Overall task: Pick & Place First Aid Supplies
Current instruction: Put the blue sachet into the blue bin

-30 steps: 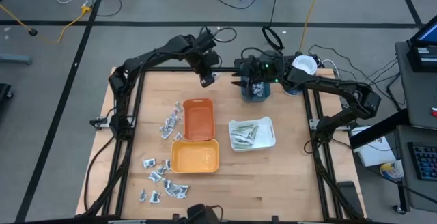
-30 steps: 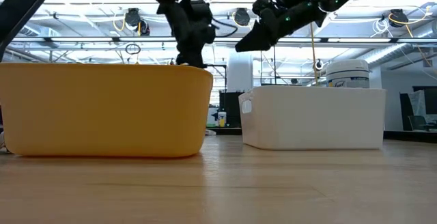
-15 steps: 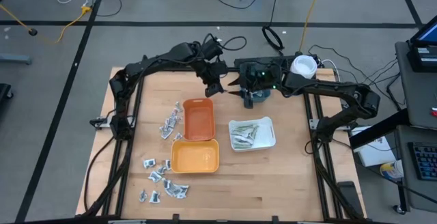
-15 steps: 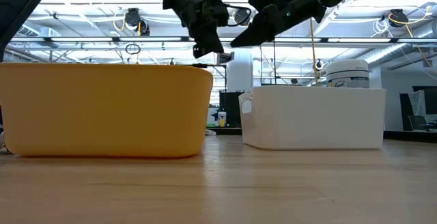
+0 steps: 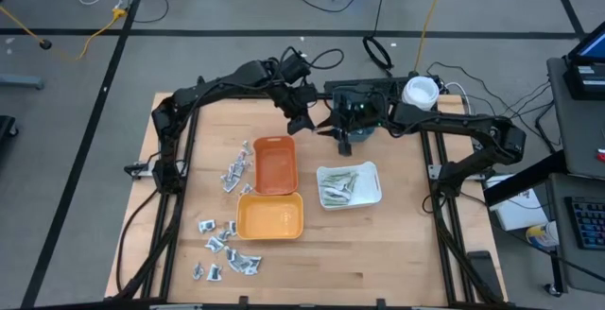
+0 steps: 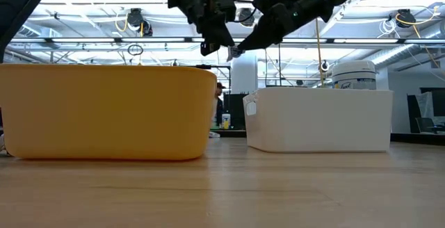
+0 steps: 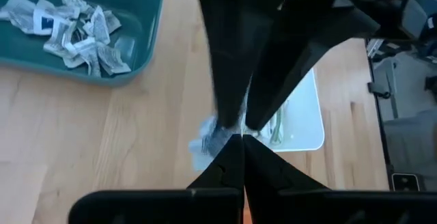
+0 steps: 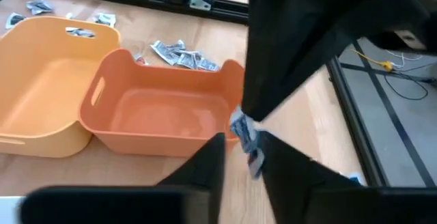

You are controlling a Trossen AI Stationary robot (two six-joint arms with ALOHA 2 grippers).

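Note:
My left gripper (image 5: 304,121) and my right gripper (image 5: 328,127) meet tip to tip in the air over the far part of the table, beside the teal tray (image 7: 140,43). The left one (image 7: 242,141) is shut on one silvery sachet (image 8: 247,141). The right one (image 8: 243,142) is open, with one finger on either side of that sachet; whether they touch it cannot be told. More sachets lie in the teal tray, and several lie loose on the table (image 5: 227,244) to the left of the trays. Pale green-white strips lie in the white tray (image 5: 371,172). My left gripper pinches the silvery sachet by its upper end (image 8: 239,123) between its two fingertips. The fingers slant down from the table's left side. The sachet is lifted clear of the table and hangs below the fingertips, between the right gripper's fingers.
An orange tray (image 5: 274,145) and a yellow-orange tray (image 5: 241,217) stand near the table's middle, the white tray to their right. A white tub (image 5: 419,91) stands at the far right, behind the right arm. Bare wood lies along the near edge and on the right.
My left gripper has moved toward the table's right and risen a little, still shut. My right gripper has moved a little toward the table's near edge. The two now meet tip to tip above the table.

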